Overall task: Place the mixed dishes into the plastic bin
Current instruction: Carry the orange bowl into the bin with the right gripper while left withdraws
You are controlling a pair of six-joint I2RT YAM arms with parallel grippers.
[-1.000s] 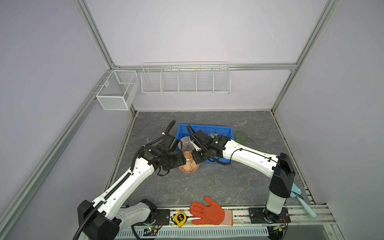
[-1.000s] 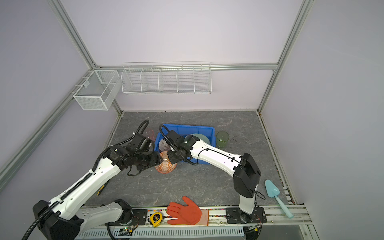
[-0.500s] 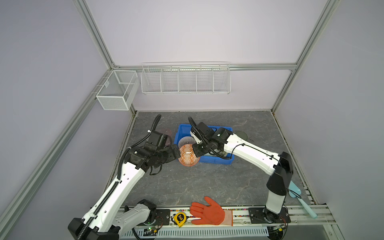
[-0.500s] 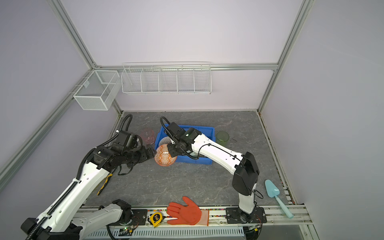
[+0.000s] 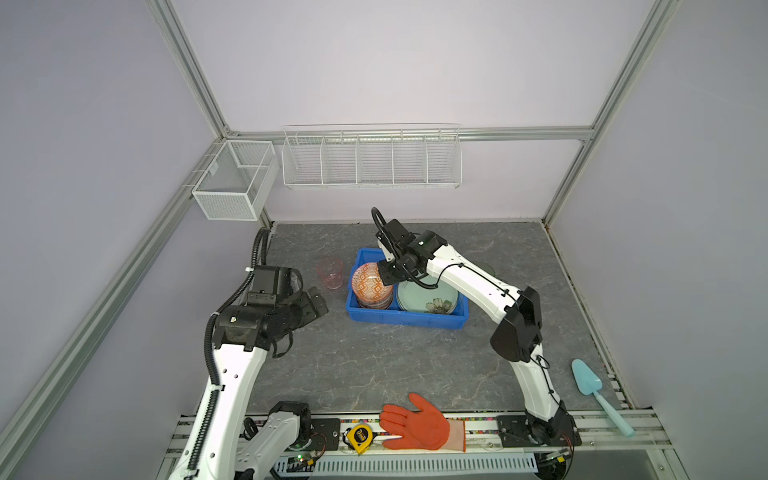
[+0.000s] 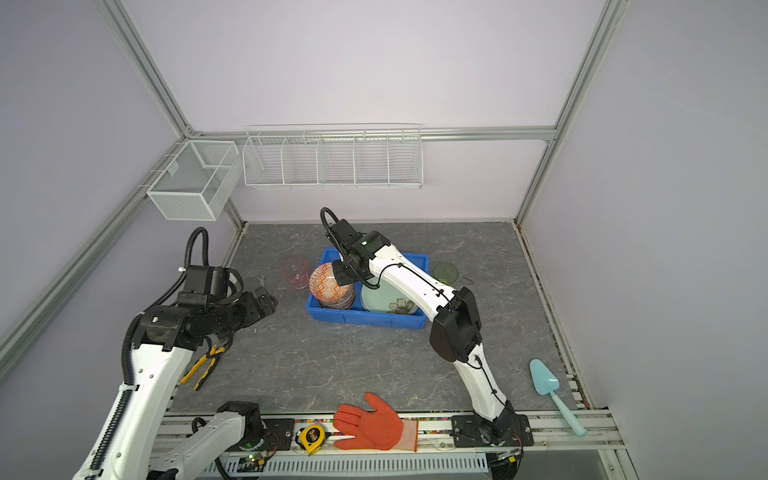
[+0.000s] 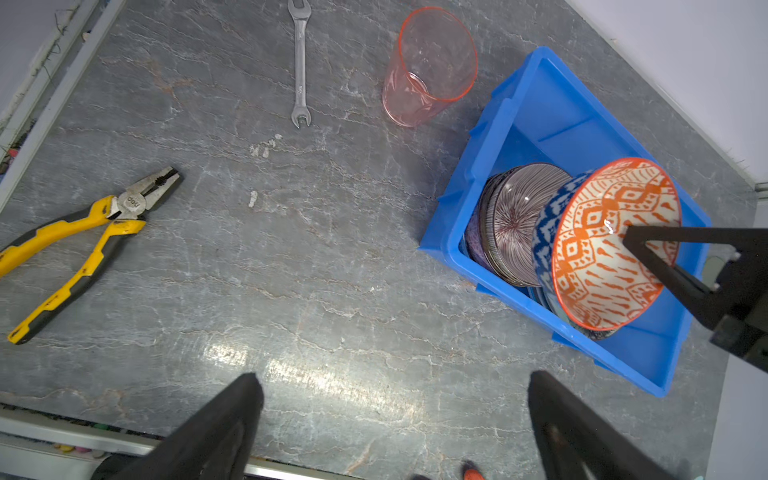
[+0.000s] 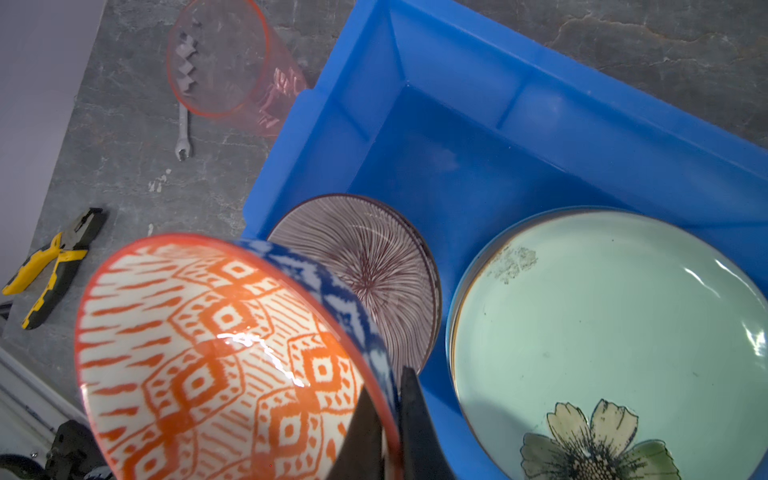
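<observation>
- The right gripper (image 8: 388,386) is pinching the rim of the orange-patterned bowl (image 8: 208,353). Its jaws are standing narrow, one finger inside the bowl and one outside.
- The bowl is hanging tilted on edge from that gripper. It is over the end of the blue plastic bin (image 5: 407,322) that lies nearest the left gripper (image 7: 392,382), with its opening facing that gripper.
- A blue-patterned band (image 8: 345,307) is showing right behind the orange rim. Whether it is a separate bowl or the orange bowl's outer wall cannot be told.
- Just past the right gripper's fingertips, a purple-striped bowl (image 8: 374,266) is lying in the bin on top of other dishes.
- Beside that gripper, a mint green plate with a flower print (image 8: 602,311) is lying flat and filling the bin's other end.
- The left gripper is hovering over the bare grey tabletop (image 7: 332,270), jaws spread wide and holding nothing, well apart from the bin.
- Ahead of the left gripper, a pink translucent cup (image 7: 428,66) is standing upright just outside the bin's wall.
- A wrench (image 7: 301,62) is lying near the cup, and yellow-handled pliers (image 7: 83,232) are lying off to the gripper's side.
- In a top view, a green translucent cup (image 6: 445,272) is standing on the tabletop outside the bin, behind the right arm.
</observation>
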